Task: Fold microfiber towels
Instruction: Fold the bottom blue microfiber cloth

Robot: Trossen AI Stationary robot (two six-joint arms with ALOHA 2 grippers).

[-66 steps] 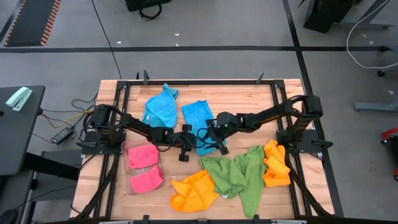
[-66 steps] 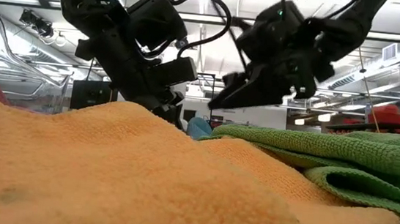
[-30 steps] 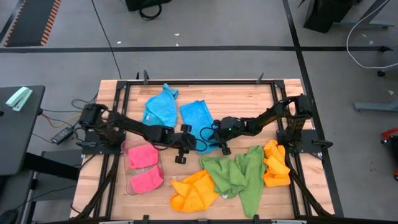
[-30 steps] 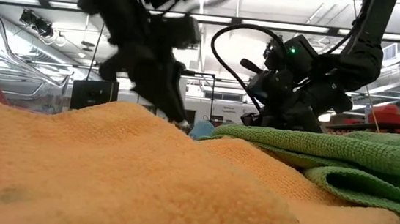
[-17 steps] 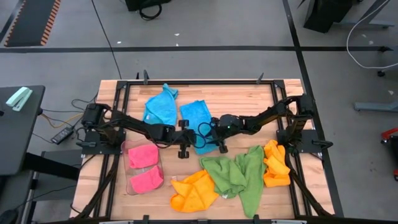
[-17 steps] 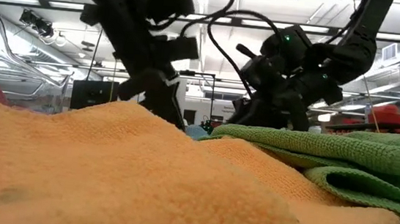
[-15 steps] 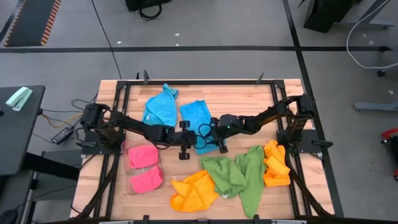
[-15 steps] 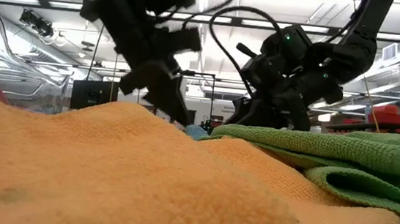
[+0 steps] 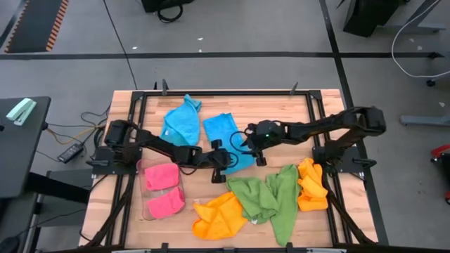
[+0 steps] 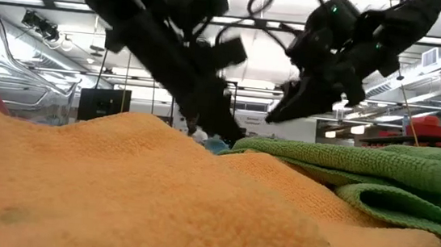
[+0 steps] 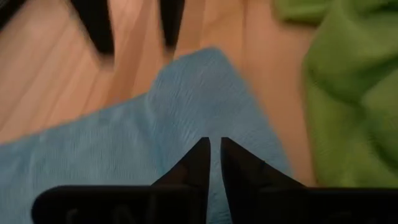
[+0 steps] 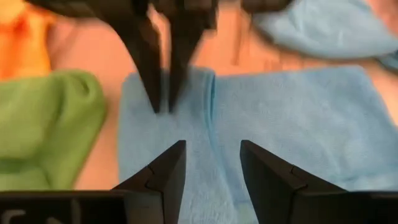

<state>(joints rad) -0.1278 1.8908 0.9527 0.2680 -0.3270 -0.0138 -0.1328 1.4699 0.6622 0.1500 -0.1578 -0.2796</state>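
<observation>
A sky blue towel [image 9: 223,135] lies flat on the wooden table at mid-centre, with a strip along one side folded over [image 12: 165,134]. My left gripper [image 9: 232,160] reaches in from the table's left. Its fingers are almost together [image 11: 214,144], with the tips held above the towel. My right gripper [image 9: 253,149] hovers open [image 12: 211,149] above the towel's right part and touches nothing. In the low view both grippers [image 10: 204,130] [image 10: 278,113] show behind an orange towel. My left gripper holds its near-shut fingertips [image 12: 158,102] just above the sky blue towel, near the towel's near edge. The fingers slant down from the table's left. The towel lies flat on the table. I cannot tell whether any cloth sits between the tips.
A second sky blue towel [image 9: 181,121] lies at the far left. A clear tray [image 9: 144,204] at the near left holds two pink towels. Green towels [image 9: 271,197] and orange towels [image 9: 219,214] [image 9: 311,184] lie crumpled along the near edge. Black frame rails border the table.
My right gripper has drawn back toward the table's far right. My left gripper has moved toward the table's right and risen above the sky blue towel's near edge. The towel stays flat.
</observation>
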